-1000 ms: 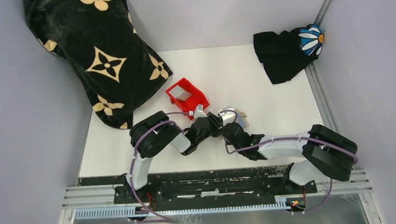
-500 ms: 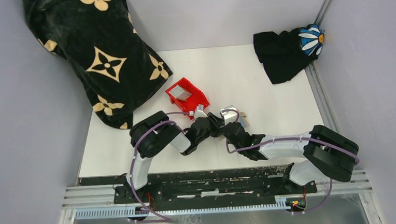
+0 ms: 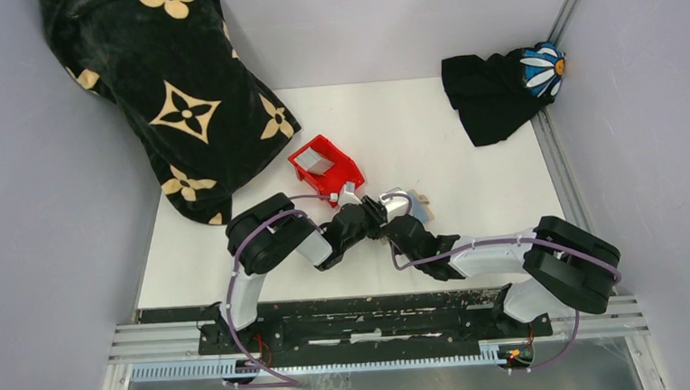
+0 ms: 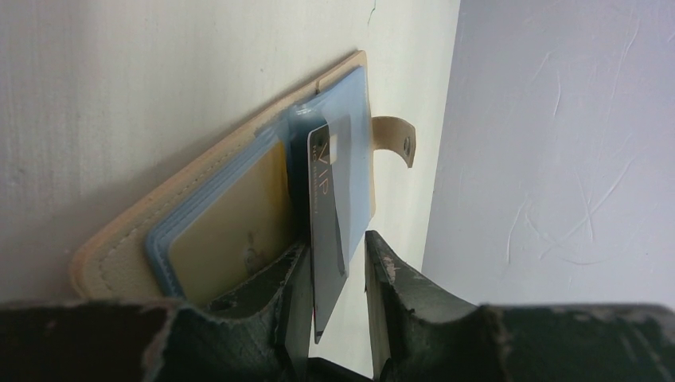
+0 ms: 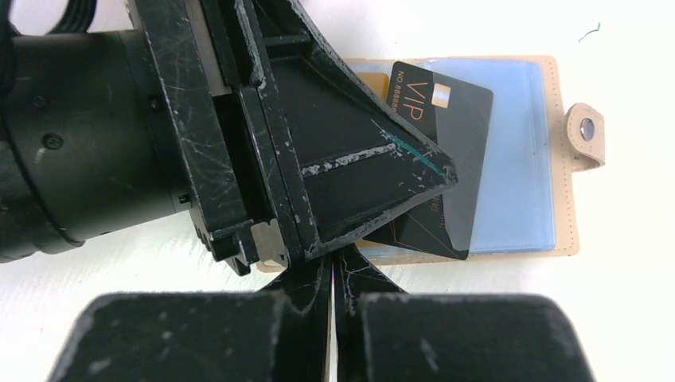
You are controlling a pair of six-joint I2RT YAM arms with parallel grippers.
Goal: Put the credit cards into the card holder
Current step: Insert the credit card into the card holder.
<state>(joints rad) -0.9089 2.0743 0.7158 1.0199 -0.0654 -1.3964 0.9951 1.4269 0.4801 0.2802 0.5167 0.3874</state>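
The tan card holder (image 4: 119, 247) lies open on the white table, showing its blue sleeves and a snap tab (image 5: 585, 131). A dark credit card (image 4: 328, 199) marked VIP stands edge-on between my left gripper's (image 4: 336, 243) fingers. It leans on the left finger, with a gap to the right one, and its far end reaches the sleeves. In the right wrist view this card (image 5: 458, 119) lies tilted over the holder (image 5: 517, 159), partly under the left finger (image 5: 358, 159). My right gripper (image 5: 333, 267) is shut at the holder's near edge. Another grey card (image 3: 319, 163) lies in the red bin.
The red bin (image 3: 345, 172) stands just behind the two grippers (image 3: 383, 218). A black cloth with tan flowers (image 3: 182, 96) fills the back left corner. A black cloth with a daisy (image 3: 498, 86) lies at the back right. Grey walls close in three sides.
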